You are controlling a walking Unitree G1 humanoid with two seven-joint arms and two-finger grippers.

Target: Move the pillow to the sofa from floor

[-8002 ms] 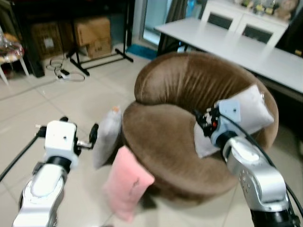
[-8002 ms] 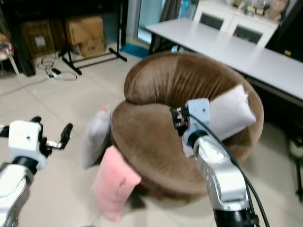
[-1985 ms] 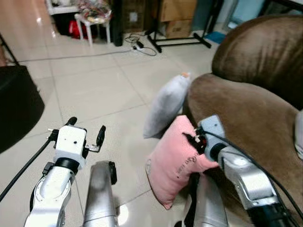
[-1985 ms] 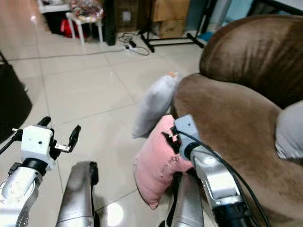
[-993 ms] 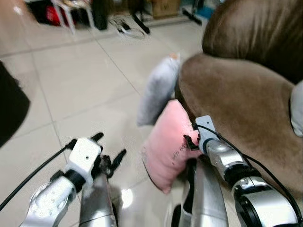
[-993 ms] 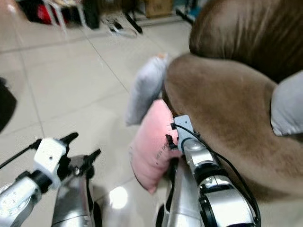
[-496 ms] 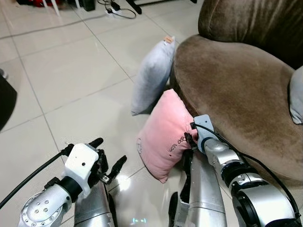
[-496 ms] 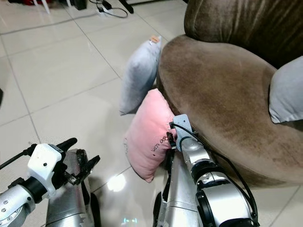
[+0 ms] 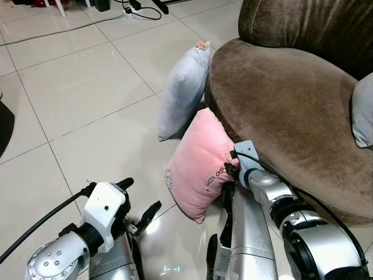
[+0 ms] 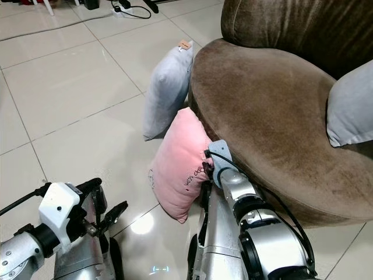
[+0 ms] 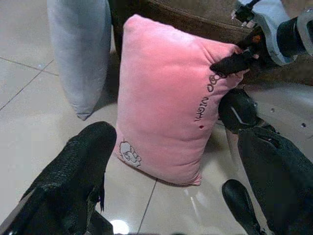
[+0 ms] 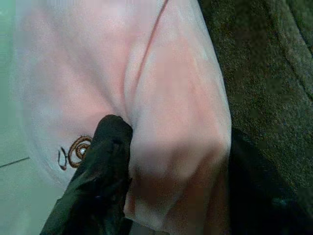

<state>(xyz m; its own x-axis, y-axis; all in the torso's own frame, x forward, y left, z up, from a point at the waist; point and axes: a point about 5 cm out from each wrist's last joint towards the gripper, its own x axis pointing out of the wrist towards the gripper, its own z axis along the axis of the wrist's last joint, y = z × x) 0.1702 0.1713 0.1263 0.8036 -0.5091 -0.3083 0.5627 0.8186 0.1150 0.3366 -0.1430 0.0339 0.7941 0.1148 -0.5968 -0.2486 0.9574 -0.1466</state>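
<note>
A pink pillow (image 9: 198, 163) stands on the tiled floor, leaning against the front of the brown sofa (image 9: 280, 99). My right gripper (image 9: 232, 166) is at the pillow's upper corner nearest the sofa. It is shut on the pillow, with pink fabric (image 12: 161, 73) bunched between one black finger (image 12: 102, 161) and the other. My left gripper (image 9: 139, 201) hovers low over the floor to the left of the pillow, open and apart from it. The left wrist view looks between its fingers at the pillow's embroidered face (image 11: 166, 98).
A grey pillow (image 9: 183, 93) leans on the sofa just behind the pink one. Another grey pillow (image 9: 362, 111) lies on the sofa seat at the right. My silver legs (image 9: 247, 233) stand below the pillow. Open tile floor (image 9: 76, 87) lies to the left, with cables (image 9: 140, 10) at the far edge.
The head view has shifted slightly and sharpened. My left gripper has sunk a long way and edged right. My right gripper stays at the pink pillow's corner.
</note>
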